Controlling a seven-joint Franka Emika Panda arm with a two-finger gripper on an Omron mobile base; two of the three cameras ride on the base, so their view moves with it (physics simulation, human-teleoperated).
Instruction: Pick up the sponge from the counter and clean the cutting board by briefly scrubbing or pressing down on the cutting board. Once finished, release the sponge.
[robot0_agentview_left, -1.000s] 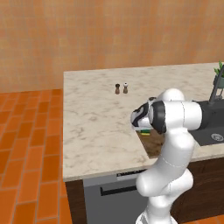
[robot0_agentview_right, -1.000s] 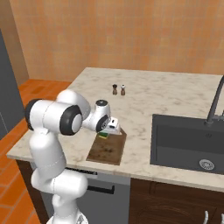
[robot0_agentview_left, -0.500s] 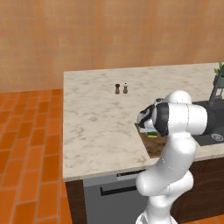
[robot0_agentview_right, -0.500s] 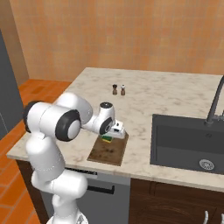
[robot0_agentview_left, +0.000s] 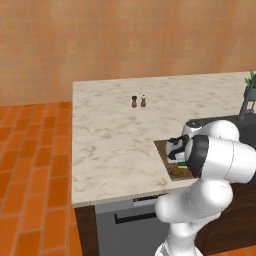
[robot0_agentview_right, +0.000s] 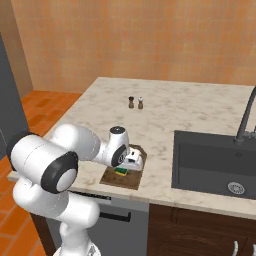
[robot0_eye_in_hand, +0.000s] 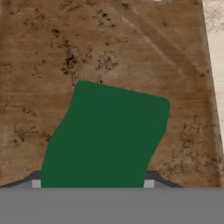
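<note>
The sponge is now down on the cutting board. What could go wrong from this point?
1. The cutting board lies close to the counter's front edge; hard scrubbing might push it toward that edge.
2. The sponge sits between the gripper's tips, so on release it may catch on them and lift.

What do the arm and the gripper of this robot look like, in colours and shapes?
The arm is made of thick, rounded, glossy white segments with dark bands at the joints. The gripper has a small white hand; its fingers are too small to describe. No cables or markings are visible.
</note>
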